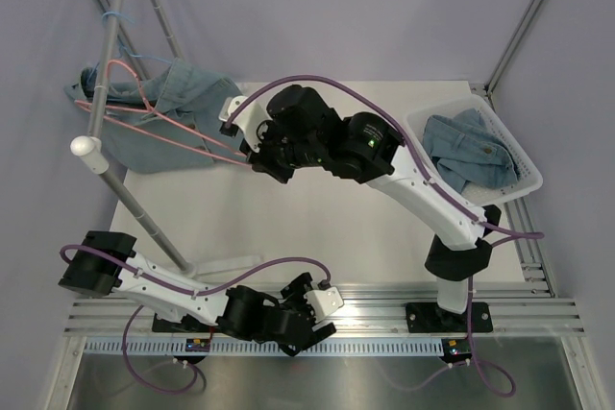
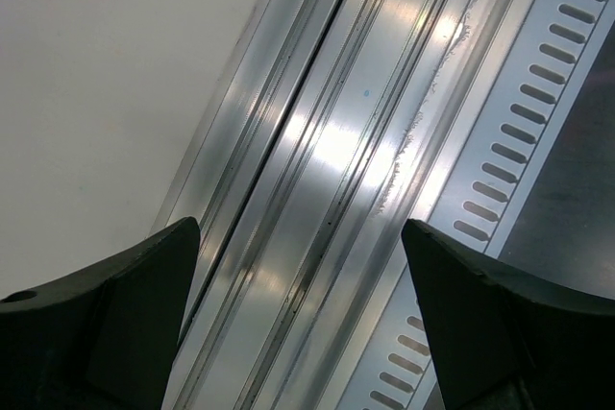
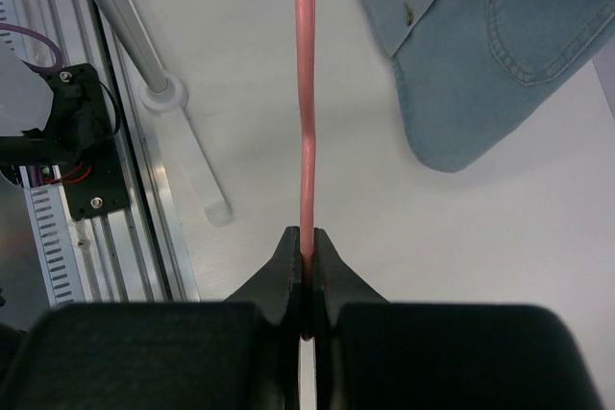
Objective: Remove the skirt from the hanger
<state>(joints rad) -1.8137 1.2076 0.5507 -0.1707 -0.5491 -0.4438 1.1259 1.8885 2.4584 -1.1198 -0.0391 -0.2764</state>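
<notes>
- Table [image 1: 317, 228]: bare stretch under and behind right gripper [image 3: 307, 247]; judged room to draw back.
- Rack pole [image 1: 135, 208]: flanks hanger line on one side, near.
- Skirt [image 1: 173, 93]: hung on blue hanger behind the held pink one, ahead of right gripper, well apart from jaws.
- Hanger long axis: straight out from jaws.
- Right gripper: pinching pink rod.
- Left gripper [image 2: 300, 228]: spread, empty, over near rail [image 2: 336, 141].
- Right arm nearer.
</notes>
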